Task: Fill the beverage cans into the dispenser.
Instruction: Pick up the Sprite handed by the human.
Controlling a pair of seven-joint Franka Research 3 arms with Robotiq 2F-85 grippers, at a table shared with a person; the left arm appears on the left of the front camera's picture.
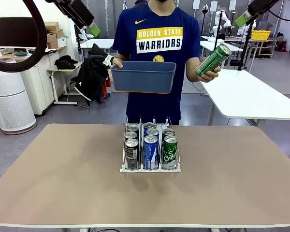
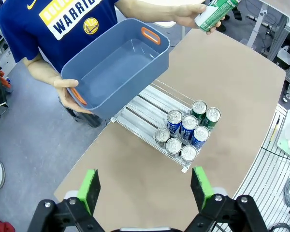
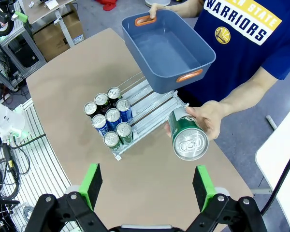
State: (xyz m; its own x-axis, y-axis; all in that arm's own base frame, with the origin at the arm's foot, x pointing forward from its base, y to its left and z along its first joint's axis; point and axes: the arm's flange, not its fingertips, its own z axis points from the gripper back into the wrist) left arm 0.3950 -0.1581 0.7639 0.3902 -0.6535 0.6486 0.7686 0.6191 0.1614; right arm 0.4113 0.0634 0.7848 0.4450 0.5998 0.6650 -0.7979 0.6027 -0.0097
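While the person holds a green beverage can (image 1: 213, 60) up beyond the far table (image 1: 63, 183) edge on our right side, both arms hang high over the table with nothing in them. We note the right gripper (image 3: 146, 186) with jaws spread wide and empty, and the left gripper (image 2: 145, 186) likewise wide and empty.

Can position: in the person's hand (image 3: 209, 117), off the table, well apart from the dispenser (image 2: 146, 107) and beside the blue-grey bin (image 1: 143, 76), which the other hand carries and which looks empty inside. In the right wrist view the can sits near, just above the gap between the green pads (image 3: 92, 183) and a little to its right. In the left wrist view it lies at the far top edge, beyond the bin. We judge the right arm the nearer one for a handover.

Long axis: tilted in the front view, silver top up and to the right. In the right wrist view the top faces almost straight at the camera, so the axis runs roughly along our approach line. We judge the jaws must take the body from the side, or the can must be turned.

Dispenser: mid-table, cans (image 1: 150, 145) packed at its front lip, with three black/silver in the left lane, three blue in the middle and two green on the right; rear rails bare
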